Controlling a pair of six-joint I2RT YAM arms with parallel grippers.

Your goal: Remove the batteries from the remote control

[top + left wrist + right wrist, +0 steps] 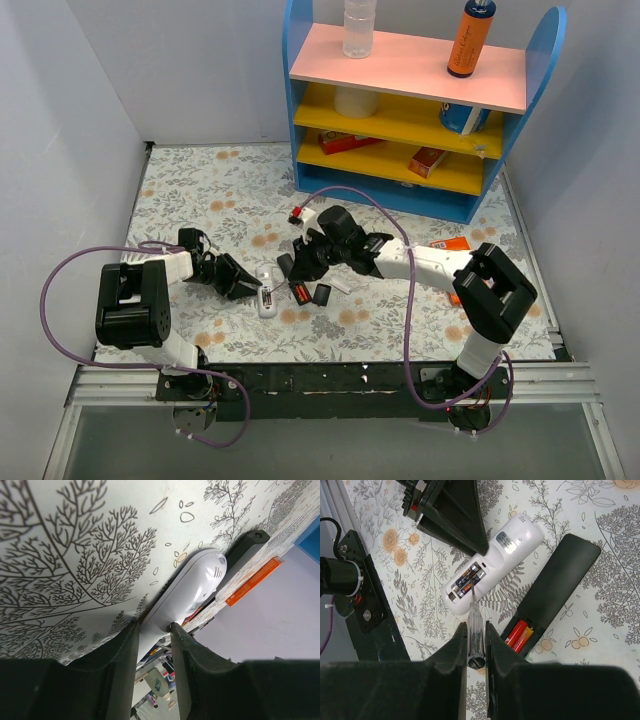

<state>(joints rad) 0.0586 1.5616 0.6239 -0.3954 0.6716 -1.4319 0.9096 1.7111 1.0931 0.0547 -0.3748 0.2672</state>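
The black remote control [559,582] lies back up on the floral mat, its compartment open with red and orange batteries [519,635] inside; it also shows in the top view [299,293]. A small black cover [322,294] lies beside it. My right gripper [476,630] is shut on a clear-handled screwdriver [475,625], whose tip sits in the open battery bay of a white remote [512,547]. My left gripper [154,626] is closing on that white remote [197,585] at one end. The black remote [246,544] lies just beyond it.
A blue shelf unit [420,190] with bottles and boxes stands at the back. A flat orange pack [455,243] lies by the right arm. A small red-and-white piece is part of my right arm's wrist. Grey walls close both sides.
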